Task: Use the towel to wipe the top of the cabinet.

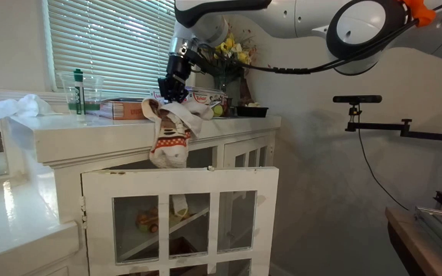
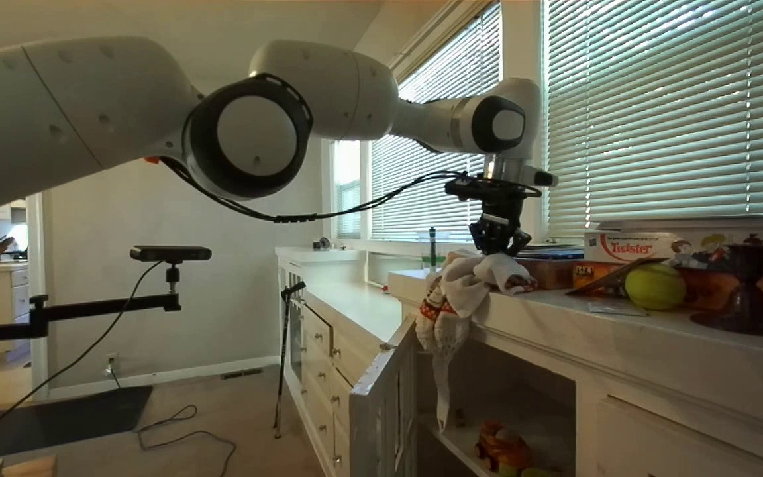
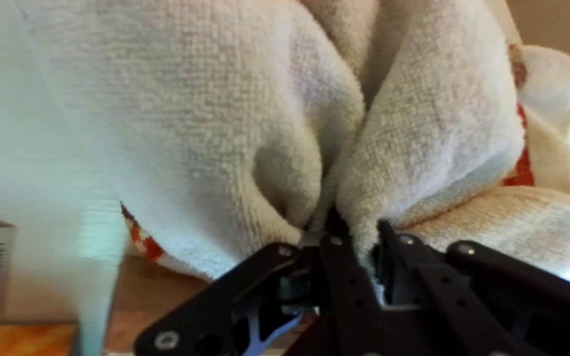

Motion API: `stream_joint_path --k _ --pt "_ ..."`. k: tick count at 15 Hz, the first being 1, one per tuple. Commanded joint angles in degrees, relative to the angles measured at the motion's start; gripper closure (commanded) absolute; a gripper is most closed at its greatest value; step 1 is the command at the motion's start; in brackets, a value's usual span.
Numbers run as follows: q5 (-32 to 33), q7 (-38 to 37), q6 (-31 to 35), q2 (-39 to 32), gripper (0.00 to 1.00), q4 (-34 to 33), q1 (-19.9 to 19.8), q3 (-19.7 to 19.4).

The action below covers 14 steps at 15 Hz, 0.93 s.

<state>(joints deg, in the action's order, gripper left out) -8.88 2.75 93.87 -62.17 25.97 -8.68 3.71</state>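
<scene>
In the wrist view the gripper (image 3: pixel 360 225) pinches a bunch of the towel (image 3: pixel 191 123) tight. In an exterior view the towel is at 6 o'clock from it, by the front edge of the cabinet (image 1: pixel 98 138), with one end drooping past the edge. So the grab looks done. I can't tell if all the wiping is. I think little of the rubbing is left, from near the cup (image 1: pixel 93 91), at 10 o'clock from the towel, to the ball (image 1: pixel 218 110), at 2 o'clock
</scene>
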Motion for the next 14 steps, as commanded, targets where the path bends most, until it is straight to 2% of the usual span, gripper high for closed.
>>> stream_joint_path --k 1,2,7,8,11,14 --pt "0.0 -0.1 -0.1 0.1 0.97 0.0 -1.1 0.2" --pt "0.0 0.0 -0.1 0.0 0.87 -0.1 -1.8 0.2" --pt "0.0 0.0 -0.1 0.1 0.87 0.0 -1.4 0.3" --pt "0.0 0.0 -0.1 0.1 0.97 -0.1 -1.4 0.3" --pt "1.5 1.0 5.8 1.1 0.97 -0.3 -0.8 -0.8" --pt "3.4 1.3 7.4 3.9 0.97 -0.1 0.4 -2.3"
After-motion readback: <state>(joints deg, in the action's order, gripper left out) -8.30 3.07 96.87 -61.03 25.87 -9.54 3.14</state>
